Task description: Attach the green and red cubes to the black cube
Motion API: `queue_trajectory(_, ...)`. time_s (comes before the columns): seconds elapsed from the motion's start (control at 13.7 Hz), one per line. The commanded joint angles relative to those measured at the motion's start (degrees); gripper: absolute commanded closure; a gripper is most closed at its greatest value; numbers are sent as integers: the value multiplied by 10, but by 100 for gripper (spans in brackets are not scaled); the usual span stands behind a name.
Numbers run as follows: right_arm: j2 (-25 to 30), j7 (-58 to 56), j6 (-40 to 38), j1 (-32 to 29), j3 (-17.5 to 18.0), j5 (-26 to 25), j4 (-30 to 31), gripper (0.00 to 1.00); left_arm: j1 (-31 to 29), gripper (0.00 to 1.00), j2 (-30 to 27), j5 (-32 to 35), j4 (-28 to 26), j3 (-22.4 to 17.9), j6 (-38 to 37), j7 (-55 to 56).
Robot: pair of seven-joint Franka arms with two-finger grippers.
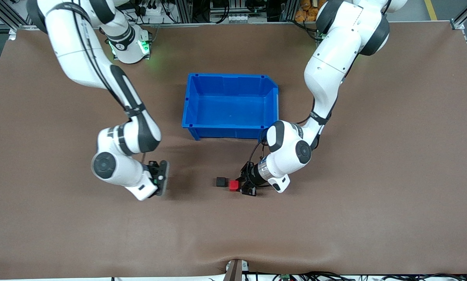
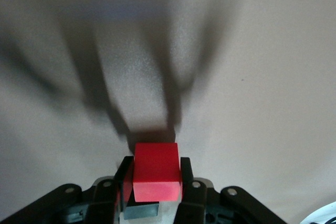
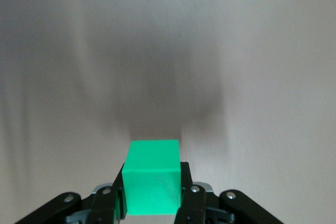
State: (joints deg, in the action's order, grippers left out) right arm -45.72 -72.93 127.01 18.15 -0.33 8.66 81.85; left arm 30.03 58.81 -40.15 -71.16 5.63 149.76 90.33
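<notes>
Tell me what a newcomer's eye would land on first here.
The big blue bin mid-table, then the red cube clamped in the left pincer, right beside the black cube on the brown table nearer the front camera. The right pincer grips the green cube toward its own end.

A high camera looks down across the brown table toward my 2 bases, taking in both arms and the blue bin. My left wrist camera sits close above my left gripper, facing past the red cube onto bare tabletop. My right wrist camera looks the same way past my right gripper and the green cube. All 3 views share the tabletop.
</notes>
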Motion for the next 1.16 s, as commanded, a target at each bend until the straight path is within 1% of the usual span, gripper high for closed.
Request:
queue_trajectory(0.0,-30,0,3,6,-6,-2,-37,100,13,100,14,-11,22,-1,15,14)
queue_trajectory(0.15,-38,21,20,25,-6,-2,-42,100,15,99,14,-11,22,-1,17,24)
queue_trajectory(0.36,-67,53,20,43,-7,-3,-84,100,19,99,17,-11,23,-1,18,27)
queue_trajectory(0.44,-71,64,21,55,-9,-6,-90,100,19,98,21,-11,23,1,26,27)
queue_trajectory(0.51,-77,80,18,63,-14,-12,-105,100,21,93,21,-11,23,-1,29,27)
queue_trajectory(0.58,-82,95,17,68,-16,-16,-114,100,23,84,20,-11,23,-1,29,27)
queue_trajectory(0.66,-83,116,16,74,-17,-16,-117,100,23,53,19,-11,23,-3,29,27)
queue_trajectory(0.73,-86,139,16,82,-19,-18,-120,100,23,10,19,-11,23,-3,29,27)
queue_trajectory(0.8,-93,158,15,92,-20,-24,-132,100,22,0,19,-11,22,-3,29,23)
queue_trajectory(1.09,-123,212,13,116,-27,-34,-174,100,15,0,3,-9,17,-4,19,20)
